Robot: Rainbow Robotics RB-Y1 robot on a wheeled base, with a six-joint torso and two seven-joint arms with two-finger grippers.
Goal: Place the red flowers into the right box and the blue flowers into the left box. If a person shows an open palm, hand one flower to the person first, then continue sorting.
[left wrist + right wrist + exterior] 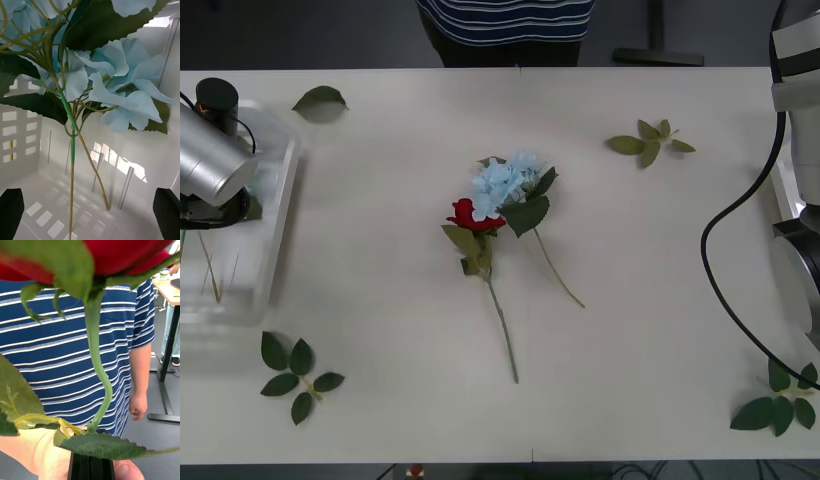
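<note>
Pale and wide, the desk (380, 330) lies before you, and the person (505, 20) in a striped top stands at its far edge.

Your right gripper (90, 467) has its black fingers (80, 468) pressed together on the upper stem of the held red flower (112, 255). The green stem rises from them with one soft bend, and the deep-red head is very near the camera. Just behind these fingers is the person's raised hand (33, 453). I cannot tell if it touches the leaves or the stem. Farther back is the striped torso, and the person's other hand (138, 405) hangs down at the side. In the front view your right arm (795, 270) is at the right border of the desk, with a black cable (715, 290) curving beside it.

Your left gripper (90, 215) has its fingers (11, 212) spread wide apart and they hold nothing. Between them the thin stems of the blue flowers (123, 101) stand inside the left box (22, 127), with the stem ends down on its floor and the pale heads close to the camera. In the front view your left arm (210, 160), a silver tube, reaches over this box at the left edge of the desk.

At the middle of the desk lie the second red flower (472, 215) and one more blue flower (505, 180), their heads touching and their stems spreading apart toward you. Loose leaf sprigs (298, 375) lie near the corners.
</note>
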